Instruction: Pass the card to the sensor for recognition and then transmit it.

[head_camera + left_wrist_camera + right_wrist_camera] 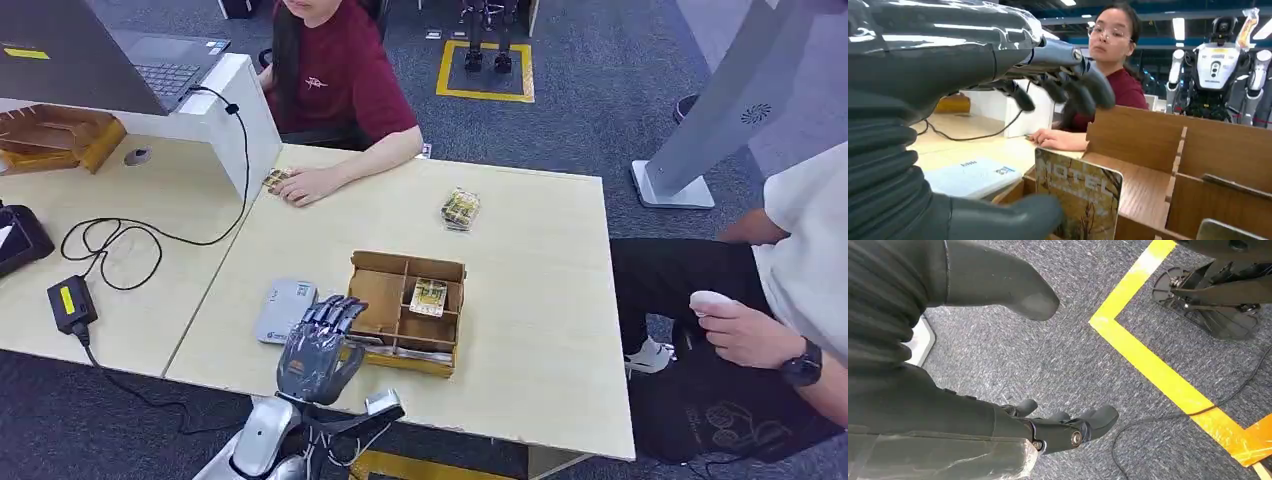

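- My left hand (318, 350) sat low in the centre of the head view, over the left edge of the box (407, 311), fingers closing.
- In the left wrist view I saw a card (1079, 196) marked "HOTEL" standing upright in the box's near compartment, between my thumb (1003, 216) and the fingers (1068, 90) closing above it; I could not tell whether the thumb touched it.
- Another card (428, 297) lay in a compartment right of centre in the box.
- The sensor (287, 309), a flat grey pad, lay on the bench (540, 300) just left of the box.
- A wrapped pack (460, 209) lay further up the bench, above the box.
- My right hand (1048, 427) hung over the carpet (1068, 355) beside yellow tape (1168, 375), open and empty.
- A person in red (335, 75) sat at the top of the head view with a hand (305, 185) on the bench; a second person (790, 300) sat at the right edge.
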Controlling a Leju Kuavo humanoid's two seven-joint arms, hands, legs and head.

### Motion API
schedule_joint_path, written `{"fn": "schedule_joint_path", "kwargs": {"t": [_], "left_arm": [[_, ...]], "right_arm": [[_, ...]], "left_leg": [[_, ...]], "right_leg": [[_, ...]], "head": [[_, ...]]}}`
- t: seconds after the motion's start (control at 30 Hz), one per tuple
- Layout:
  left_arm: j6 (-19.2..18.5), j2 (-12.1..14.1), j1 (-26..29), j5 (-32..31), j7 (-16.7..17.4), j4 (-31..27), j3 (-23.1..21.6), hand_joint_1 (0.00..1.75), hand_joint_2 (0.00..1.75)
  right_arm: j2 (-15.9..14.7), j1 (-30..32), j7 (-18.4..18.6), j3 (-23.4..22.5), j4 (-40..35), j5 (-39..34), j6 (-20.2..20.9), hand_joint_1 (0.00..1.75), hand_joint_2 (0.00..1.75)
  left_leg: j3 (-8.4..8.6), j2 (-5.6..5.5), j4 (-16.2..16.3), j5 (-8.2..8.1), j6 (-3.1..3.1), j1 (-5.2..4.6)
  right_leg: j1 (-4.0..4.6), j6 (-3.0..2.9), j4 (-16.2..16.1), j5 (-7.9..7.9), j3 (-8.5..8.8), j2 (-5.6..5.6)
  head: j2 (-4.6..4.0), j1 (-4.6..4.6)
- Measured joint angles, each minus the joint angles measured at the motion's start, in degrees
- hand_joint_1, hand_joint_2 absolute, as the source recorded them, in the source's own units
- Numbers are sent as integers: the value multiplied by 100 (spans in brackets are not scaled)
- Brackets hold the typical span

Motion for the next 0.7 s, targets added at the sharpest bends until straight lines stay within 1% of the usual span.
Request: {"fn": "schedule_joint_path", "kwargs": {"t": [0.47, 0.57, 0.63, 0.7], "left_arm": [[-83, 26, 2, 239, -24, 11, 0, 175, 175], [-41, 26, 2, 534, -206, 4, 2, 175, 175], [-18, 42, 1, 1041, -480, -119, 9, 175, 175], [11, 59, 1, 1345, -586, -317, 42, 175, 175]], "right_arm": [[-2, 1, 7, 0, -9, 0, -9, 0, 175], [-2, 1, 7, 0, -11, 0, -37, 0, 175], [-2, 1, 7, 0, -11, 0, -70, 0, 175], [-2, 2, 7, 0, -11, 0, -87, 0, 175]], "left_leg": [[0, 0, 0, 0, 0, 0], [0, 0, 0, 0, 0, 0], [0, -1, 0, 0, 0, 0], [0, 0, 0, 0, 0, 0]], "right_leg": [[0, 0, 0, 0, 1, 0], [0, 0, 0, 0, 1, 0], [0, 0, 0, 0, 1, 0], [0, 0, 0, 0, 0, 0]], "head": [[0, 0], [0, 0], [0, 0], [0, 0]]}}
